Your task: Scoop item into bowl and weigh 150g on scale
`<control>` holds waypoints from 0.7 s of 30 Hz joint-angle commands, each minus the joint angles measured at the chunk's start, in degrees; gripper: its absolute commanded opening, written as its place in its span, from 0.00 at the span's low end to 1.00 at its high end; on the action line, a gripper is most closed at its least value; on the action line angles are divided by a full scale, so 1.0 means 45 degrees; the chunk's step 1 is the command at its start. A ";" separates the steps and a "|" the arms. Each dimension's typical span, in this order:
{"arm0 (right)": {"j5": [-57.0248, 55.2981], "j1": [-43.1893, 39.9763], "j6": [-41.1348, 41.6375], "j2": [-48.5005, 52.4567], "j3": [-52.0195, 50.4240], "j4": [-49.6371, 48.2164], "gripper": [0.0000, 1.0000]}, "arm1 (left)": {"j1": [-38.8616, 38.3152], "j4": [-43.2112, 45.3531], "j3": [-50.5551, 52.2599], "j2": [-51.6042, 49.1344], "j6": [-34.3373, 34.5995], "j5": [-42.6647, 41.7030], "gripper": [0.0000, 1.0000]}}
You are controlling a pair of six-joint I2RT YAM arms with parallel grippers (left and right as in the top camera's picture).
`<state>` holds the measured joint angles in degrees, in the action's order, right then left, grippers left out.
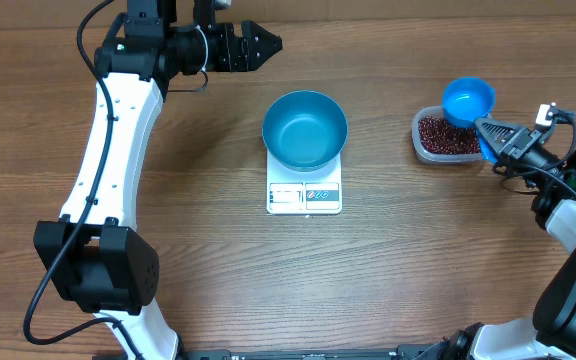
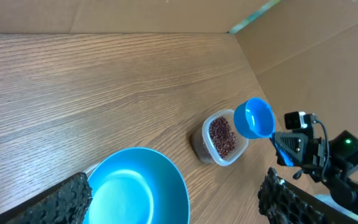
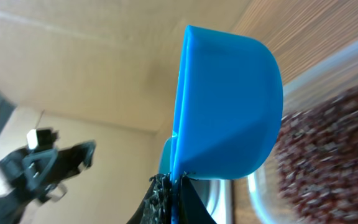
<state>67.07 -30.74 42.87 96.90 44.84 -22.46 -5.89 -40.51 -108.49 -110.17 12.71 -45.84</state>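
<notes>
**Scoop held over the bean tub, bowl waiting on the scale**

Seen from overhead, the blue bowl (image 1: 305,130) sits on the white scale (image 1: 304,197) near the middle of the table (image 1: 198,250), with the scale's display edge at 6 o'clock. The bowl's inside shows plain blue. At 3 o'clock from it stands a clear tub (image 1: 423,146) holding the red-brown beans (image 1: 446,134). The right fingers (image 1: 488,132) are clenched on the handle of a small blue scoop (image 1: 467,99), whose cup hangs over the tub's 1 o'clock rim and also shows plain blue inside. The left fingers (image 1: 266,42) are spread wide, grasping nothing, at 11 o'clock from the bowl and well apart from it
</notes>
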 commanded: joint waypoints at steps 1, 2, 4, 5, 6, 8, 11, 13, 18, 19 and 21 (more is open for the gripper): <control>-0.1438 -0.0102 -0.0855 -0.0345 0.0593 -0.0044 0.04 | -0.0015 0.0015 -0.0170 0.0364 -0.0457 0.0243 0.91; -0.1467 -0.0102 -0.0884 -0.0345 0.0738 -0.0039 0.04 | -0.0015 0.0015 -0.0170 0.0364 -0.0457 0.0248 0.92; -0.1005 -0.0097 -0.0777 -0.0345 0.1214 -0.0024 0.04 | -0.0015 0.0015 -0.0170 0.0364 -0.0457 0.0321 0.93; -0.0665 -0.0087 -0.0500 -0.0345 0.1569 0.0092 0.04 | -0.0015 0.0015 -0.0170 0.0364 -0.0457 0.0330 0.94; -0.0282 -0.0087 -0.0316 -0.0345 0.2045 0.0408 0.04 | -0.0015 0.0015 -0.0170 0.0364 -0.0457 0.0330 0.95; 0.0117 -0.0087 -0.0214 -0.0345 0.3021 0.1467 0.04 | -0.0015 0.0015 -0.0170 0.0364 -0.0452 0.0330 0.95; 0.0617 -0.0087 -0.0996 -0.0345 0.4658 0.3730 0.04 | -0.0015 0.0000 -0.0170 0.0364 -0.0452 0.0330 0.94; 0.0753 -0.0087 -0.2021 -0.0345 0.5552 0.5314 0.04 | -0.0015 -0.0005 -0.0170 0.0364 -0.0457 0.0335 0.94; -0.0170 -0.0087 -0.5440 -0.0345 0.7232 1.0496 0.04 | -0.0015 -0.0175 -0.0170 0.0364 -0.0457 0.1001 0.94; -0.0850 -0.0087 -0.6305 -0.0345 0.7514 1.1861 0.04 | -0.0015 -0.0277 -0.0170 0.0364 -0.0461 0.1316 0.94; -0.2492 -0.0029 -0.7796 -0.0345 0.7941 1.4144 0.04 | -0.0015 -0.0471 -0.0165 0.0364 -0.0568 0.1700 0.94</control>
<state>64.23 -31.03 21.06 96.68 77.69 36.03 -5.91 -42.09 -108.49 -110.17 11.75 -41.85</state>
